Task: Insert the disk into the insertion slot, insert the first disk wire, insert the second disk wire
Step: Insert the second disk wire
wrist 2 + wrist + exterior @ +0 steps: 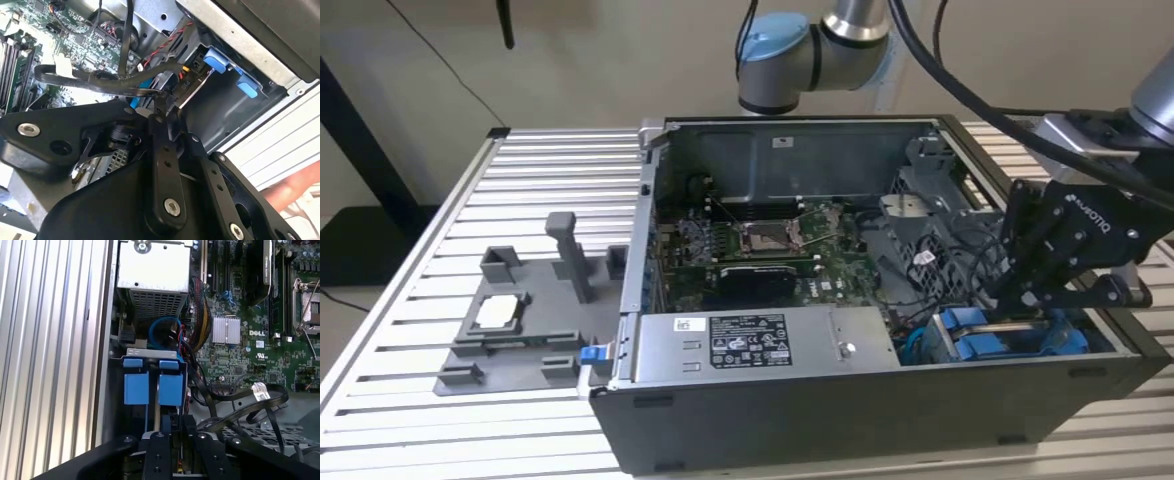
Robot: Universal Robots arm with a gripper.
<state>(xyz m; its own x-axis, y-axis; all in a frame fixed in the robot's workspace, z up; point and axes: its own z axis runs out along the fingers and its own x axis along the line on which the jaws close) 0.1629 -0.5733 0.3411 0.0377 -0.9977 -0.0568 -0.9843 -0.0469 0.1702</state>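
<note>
The disk [1001,338] sits in the insertion slot [152,356].

Gripper [1023,312] above the insertion slot [1001,338], inside computer case [854,420]

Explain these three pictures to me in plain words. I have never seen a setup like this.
A robot arm works inside an open computer case standing on a ribbed metal table. The exterior view is taken by a camera off the arm; both wrist views come from cameras riding on the arm. Its black pincer reaches into the drive cage with blue tabs, where dark cables run. Beside the case lies a grey fixture plate. Inside sit a circuit board and a labelled grey box.
</note>
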